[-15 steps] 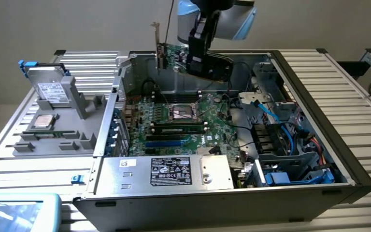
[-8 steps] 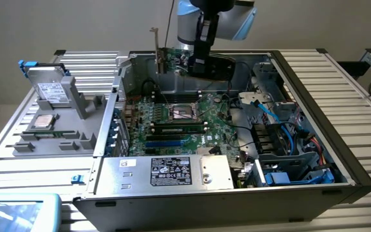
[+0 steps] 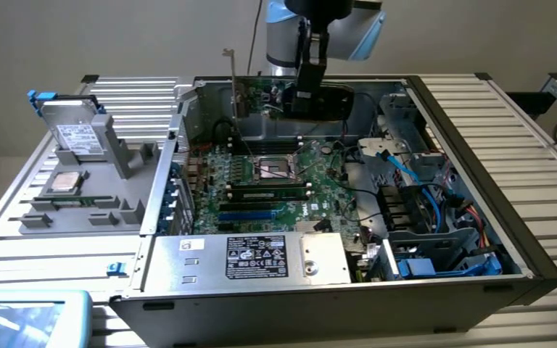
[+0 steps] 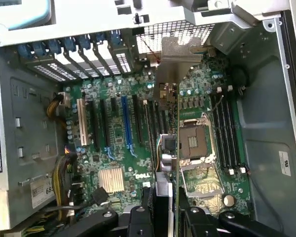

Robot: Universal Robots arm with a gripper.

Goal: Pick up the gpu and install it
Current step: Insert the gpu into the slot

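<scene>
The gpu (image 3: 259,98) hangs edge-down over the far part of the open computer case (image 3: 472,217), with its silver bracket (image 3: 230,80) upright at the exterior view's left and its black cooler (image 3: 332,101) at the right. My gripper (image 3: 303,90) comes down from above and is shut on the card's top edge. In the wrist view the gpu (image 4: 173,148) runs edge-on away from my gripper (image 4: 167,219), its bracket (image 4: 180,54) at the far end near the case's rear slots. It hovers above the motherboard (image 4: 118,143), between the expansion slots and the CPU socket (image 4: 195,140).
A power supply (image 3: 249,257) fills the case's near corner. Drive bays with blue cables (image 3: 423,239) sit at the exterior view's right. A grey holder (image 3: 85,188) left of the case carries a hard drive (image 3: 75,138), a CPU and a memory stick. Memory (image 3: 269,194) is seated on the board.
</scene>
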